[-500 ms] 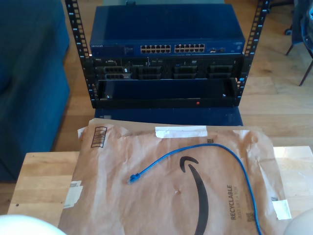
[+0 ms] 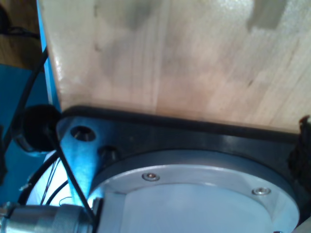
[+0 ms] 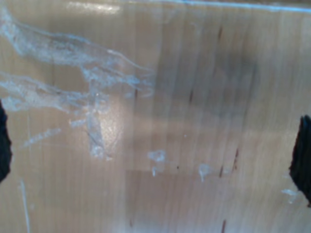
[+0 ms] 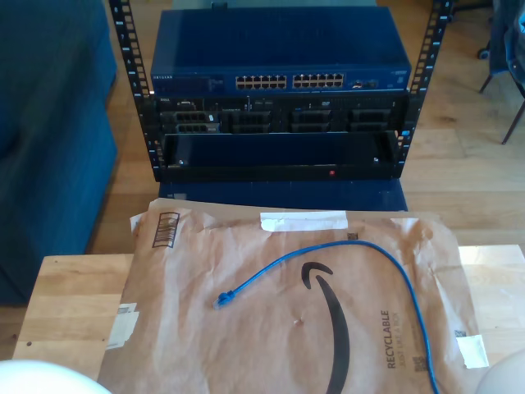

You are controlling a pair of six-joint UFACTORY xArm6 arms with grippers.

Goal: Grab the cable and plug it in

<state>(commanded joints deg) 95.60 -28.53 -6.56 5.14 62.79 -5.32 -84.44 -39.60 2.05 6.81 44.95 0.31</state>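
Note:
The blue cable (image 4: 279, 263) lies loose on a brown paper mailer (image 4: 246, 345) in the exterior view. One plug end (image 4: 221, 300) rests near the mailer's middle, and the cord arcs toward that view's right and runs off the bottom edge. My first gripper (image 2: 153, 155) hangs over bare wood beside a metal arm base (image 2: 194, 194), with a dark fingertip (image 2: 303, 145) at the picture's edge. My second gripper (image 3: 152, 148) faces bare wood streaked with tape residue, its dark fingers (image 3: 302, 155) wide apart. Both are open, hold nothing, and are away from the cable.
Beyond the wooden table (image 4: 74, 304) stands a black rack (image 4: 279, 164) holding a blue network switch (image 4: 279, 49) with a row of ports (image 4: 289, 81). White rounded arm parts (image 4: 41, 379) sit at the exterior view's bottom corners. A blue sofa (image 4: 49, 131) is at that view's left.

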